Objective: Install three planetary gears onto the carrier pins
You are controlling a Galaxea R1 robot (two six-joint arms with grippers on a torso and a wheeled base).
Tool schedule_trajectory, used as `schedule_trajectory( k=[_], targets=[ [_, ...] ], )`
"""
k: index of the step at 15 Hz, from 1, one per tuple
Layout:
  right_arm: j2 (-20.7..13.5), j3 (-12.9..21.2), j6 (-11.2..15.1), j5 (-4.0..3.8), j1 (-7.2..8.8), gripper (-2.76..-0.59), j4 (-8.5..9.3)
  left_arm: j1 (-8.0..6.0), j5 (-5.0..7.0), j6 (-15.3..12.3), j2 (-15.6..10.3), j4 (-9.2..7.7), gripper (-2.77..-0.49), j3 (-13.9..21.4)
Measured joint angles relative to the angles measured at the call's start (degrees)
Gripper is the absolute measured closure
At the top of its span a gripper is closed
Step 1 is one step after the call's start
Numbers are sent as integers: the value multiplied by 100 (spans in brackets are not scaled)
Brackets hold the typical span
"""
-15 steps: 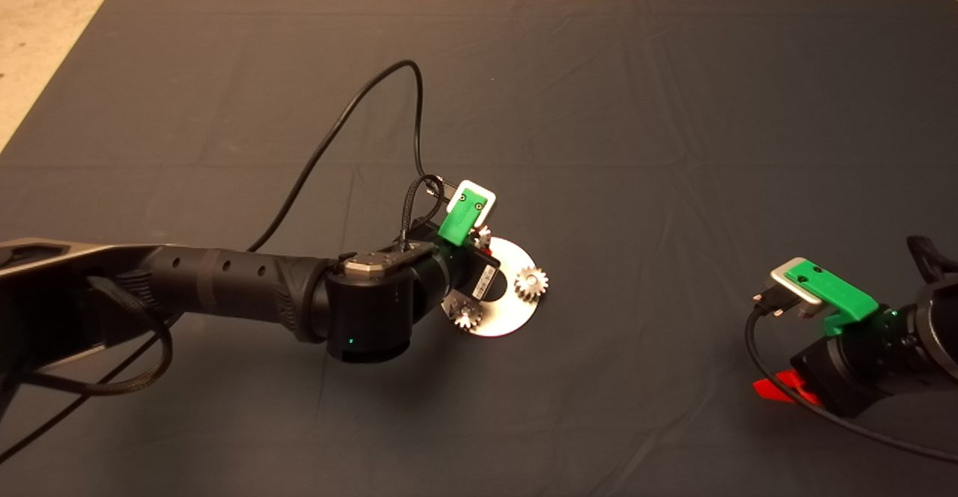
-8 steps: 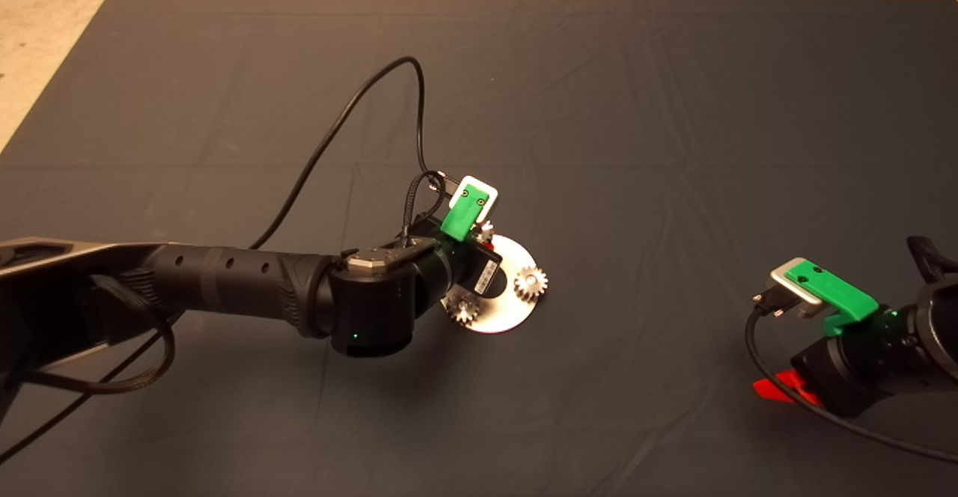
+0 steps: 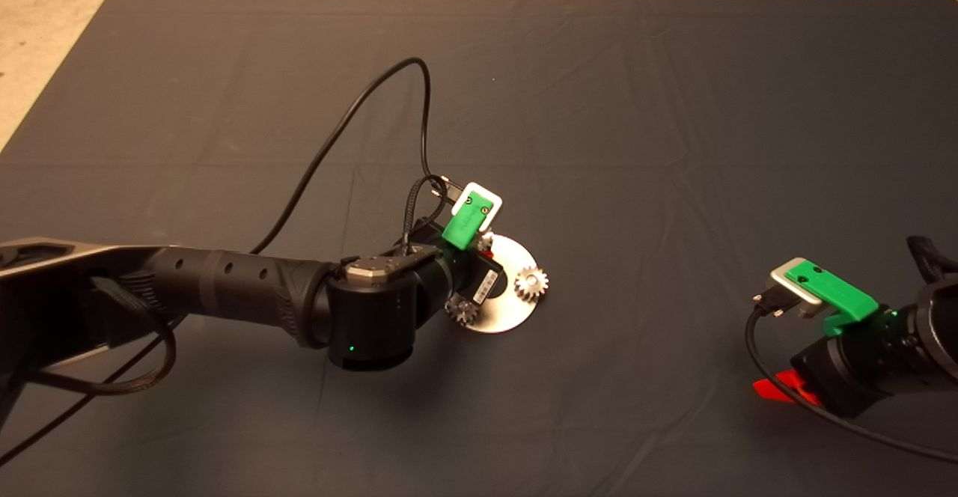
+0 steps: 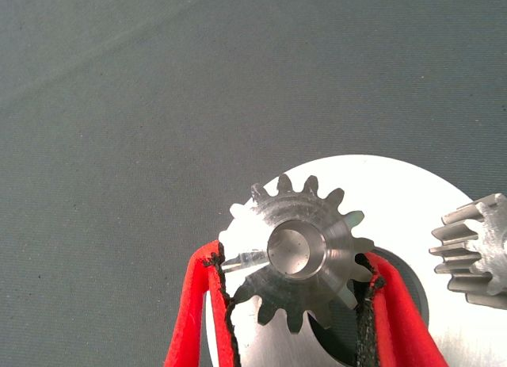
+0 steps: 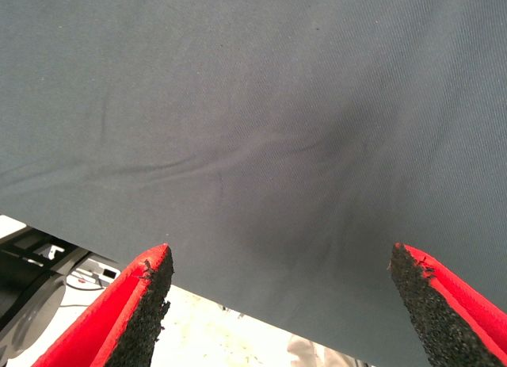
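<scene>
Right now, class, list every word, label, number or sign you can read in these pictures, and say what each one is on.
No text can be read anywhere.
White barcode-type sticker on the left gripper's wrist housing: print too small to read.
Planetary gears and carrier disc: no markings seen.
Dark mat: plain.
Right gripper, parked at the mat's lower right: no lettering seen.
</scene>
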Motion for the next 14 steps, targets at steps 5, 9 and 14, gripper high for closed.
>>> schedule_trajectory(
  k=[5, 9, 14],
  targets=[
    [0, 0, 0, 0, 0, -203, 0, 0, 29, 0, -17, 2, -55, -11],
    [0, 0, 0, -3, 0, -203, 2, 0, 30, 0, -17, 1, -55, -71],
    [0, 0, 0, -1, 0, -203, 0, -6, -189, 0, -18, 47, -55, -277]
  ],
)
